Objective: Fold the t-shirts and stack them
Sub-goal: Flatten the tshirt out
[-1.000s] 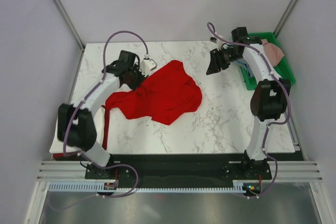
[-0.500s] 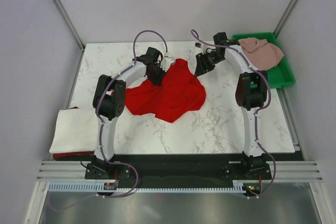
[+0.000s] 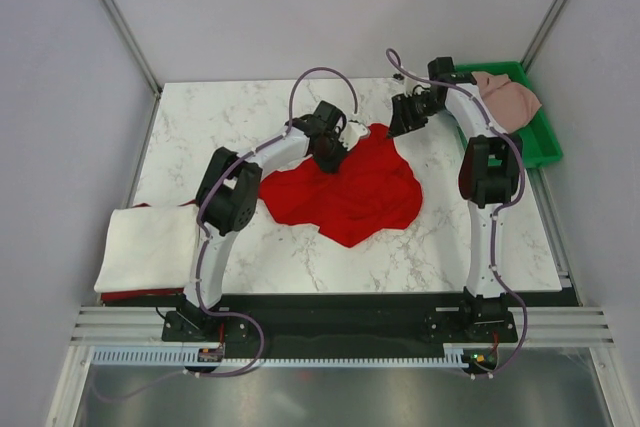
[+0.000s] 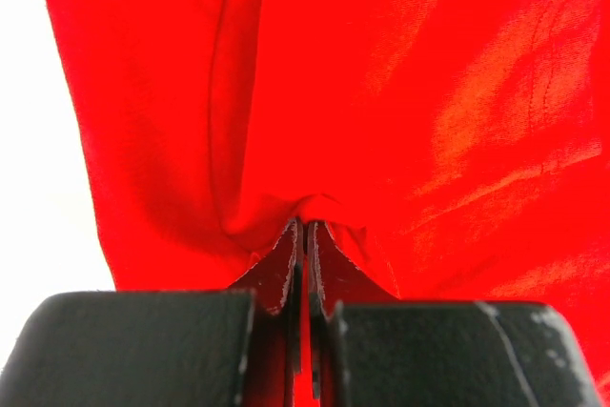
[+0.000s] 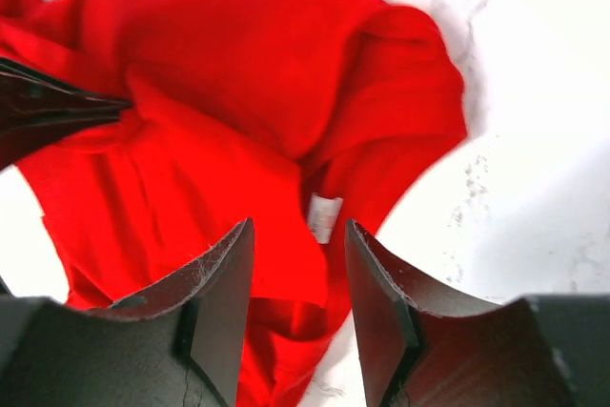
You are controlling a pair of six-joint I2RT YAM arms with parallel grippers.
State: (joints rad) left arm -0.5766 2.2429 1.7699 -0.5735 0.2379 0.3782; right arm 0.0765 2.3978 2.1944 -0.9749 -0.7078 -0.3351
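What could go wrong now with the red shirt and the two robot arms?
The left tool pinches only a small bunch of the red t-shirt, so the cloth might slip out when pulled. The right tool hangs open over crumpled folds near the white label, so it may grab several layers at once. Both tools are close together, so they could bump.

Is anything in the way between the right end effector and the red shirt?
Nothing visible is in the way. The right end effector hangs open over the red shirt, with only air between them. The left end effector is shut on the same shirt, off to one side.
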